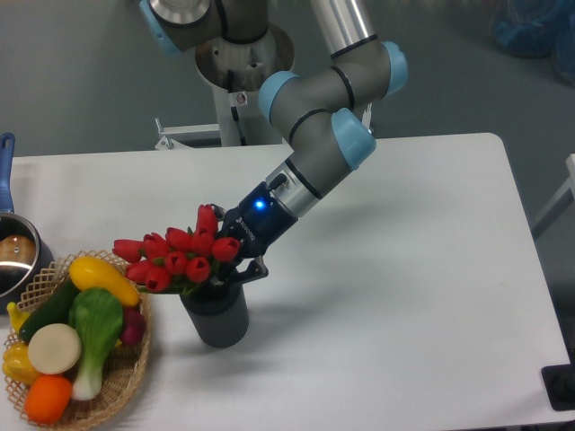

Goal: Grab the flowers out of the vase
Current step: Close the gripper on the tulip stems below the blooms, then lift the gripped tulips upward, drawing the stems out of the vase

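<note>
White desk (404, 269): flowers (180, 258) leant toward nine o'clock from the vase (216, 316), stems apparently pinched by the tool (235, 269), presumably for lifting out.

— Where is the one fixed camera sitting?

— It is looking down from above the near edge of the white rectangular table (404, 269), facing the grey and blue jointed robot arm (319, 135) and the grey floor behind it.

— How close is it standing?

— Mid-range: it is taking in nearly the whole tabletop, while cutting off the woven wicker basket of toy vegetables (126, 377) at the lower left.
</note>
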`<state>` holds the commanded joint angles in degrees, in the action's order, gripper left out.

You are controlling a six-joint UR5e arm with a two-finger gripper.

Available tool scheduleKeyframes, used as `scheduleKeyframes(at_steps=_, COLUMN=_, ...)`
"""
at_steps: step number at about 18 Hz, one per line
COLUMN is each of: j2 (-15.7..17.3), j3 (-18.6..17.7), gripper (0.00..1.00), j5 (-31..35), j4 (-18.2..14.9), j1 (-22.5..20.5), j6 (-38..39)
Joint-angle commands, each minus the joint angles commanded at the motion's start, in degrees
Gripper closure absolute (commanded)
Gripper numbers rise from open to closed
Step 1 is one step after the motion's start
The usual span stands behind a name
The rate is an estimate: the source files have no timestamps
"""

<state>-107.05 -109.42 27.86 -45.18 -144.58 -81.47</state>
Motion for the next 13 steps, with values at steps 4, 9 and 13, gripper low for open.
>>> scheduleKeyframes(at_steps=4, j2=0.1, j3=0.0, gripper=0.68, j5=-0.1, j4=0.0, j1=-0.2, j6=0.1)
scheduleKeyframes(at_steps=9, j2=0.6, j3=0.0, gripper=0.7, j5=-2.1, j4=0.0, j1=-0.7, j6=0.4)
scheduleKeyframes(at_steps=13, j2=1.7, j3=0.7, gripper=0.71, j5=-4.2, j4=0.0, j1=-1.1, j6=3.6)
